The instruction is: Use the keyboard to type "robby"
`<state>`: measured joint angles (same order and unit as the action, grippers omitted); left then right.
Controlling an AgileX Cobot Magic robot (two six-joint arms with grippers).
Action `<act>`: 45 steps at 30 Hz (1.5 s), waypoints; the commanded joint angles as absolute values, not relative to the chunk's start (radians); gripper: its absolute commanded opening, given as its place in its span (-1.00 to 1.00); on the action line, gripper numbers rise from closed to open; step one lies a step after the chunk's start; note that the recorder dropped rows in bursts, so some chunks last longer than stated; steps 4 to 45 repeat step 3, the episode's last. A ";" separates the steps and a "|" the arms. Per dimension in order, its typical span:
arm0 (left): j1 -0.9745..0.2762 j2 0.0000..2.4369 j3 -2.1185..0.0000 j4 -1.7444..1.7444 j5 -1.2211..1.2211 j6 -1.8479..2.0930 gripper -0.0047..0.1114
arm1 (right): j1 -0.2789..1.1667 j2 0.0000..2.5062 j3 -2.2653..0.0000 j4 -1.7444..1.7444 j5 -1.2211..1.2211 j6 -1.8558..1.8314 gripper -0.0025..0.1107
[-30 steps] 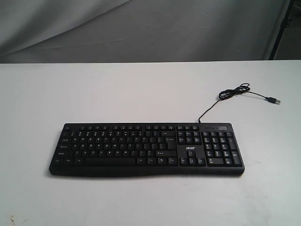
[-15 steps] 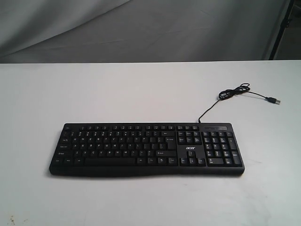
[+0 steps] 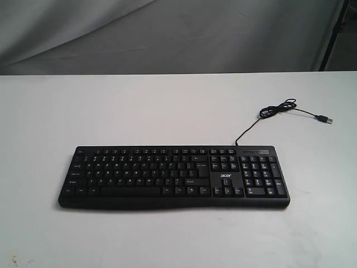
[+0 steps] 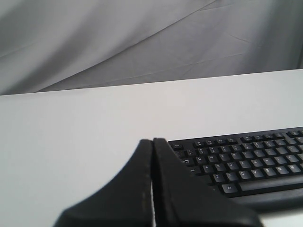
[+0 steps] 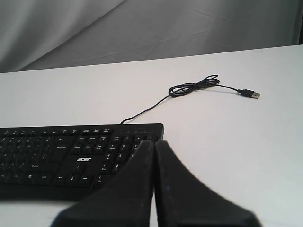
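— What is seen from the exterior view, and has anything been moved?

— The keyboard [image 3: 174, 177] is laid flat on the white table [image 3: 167, 106], towards the near edge, its long side across the view and its number pad to the right. Against the pictures of a second and half a second ago, nothing has been shifted. No arm is seen here.

— And the make of things?

— Matte black plastic, with low, squarish keycaps. The white legends are too small to be read, but a small white logo [image 3: 225, 176], "acer", can be made out above the arrow keys. A thin black cable [image 3: 262, 114] is led off the back edge by the number pad, gathered in a loose coil and ended in a USB plug [image 3: 326, 119] lying free on the table. The tabletop is smooth and dull; a creased grey cloth [image 3: 167, 33] is hung behind.

— The left wrist view?

— The left gripper [image 4: 152, 142] is shown with two black, tapered fingers pressed together (only a hairline seam is left), with nothing held. The keyboard's left end is seen beyond the tips, apart from them.

— The right wrist view?

— The right gripper [image 5: 155, 142] is likewise closed upon nothing. Past it the number-pad end is shown, "acer" legible, with coil and plug farther off.
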<state>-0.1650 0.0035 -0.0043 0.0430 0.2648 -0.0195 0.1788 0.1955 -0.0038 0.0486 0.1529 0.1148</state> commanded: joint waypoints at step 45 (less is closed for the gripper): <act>-0.171 0.000 0.000 0.048 0.258 -0.022 -0.92 | 0.171 0.191 0.000 0.037 0.154 0.116 -0.96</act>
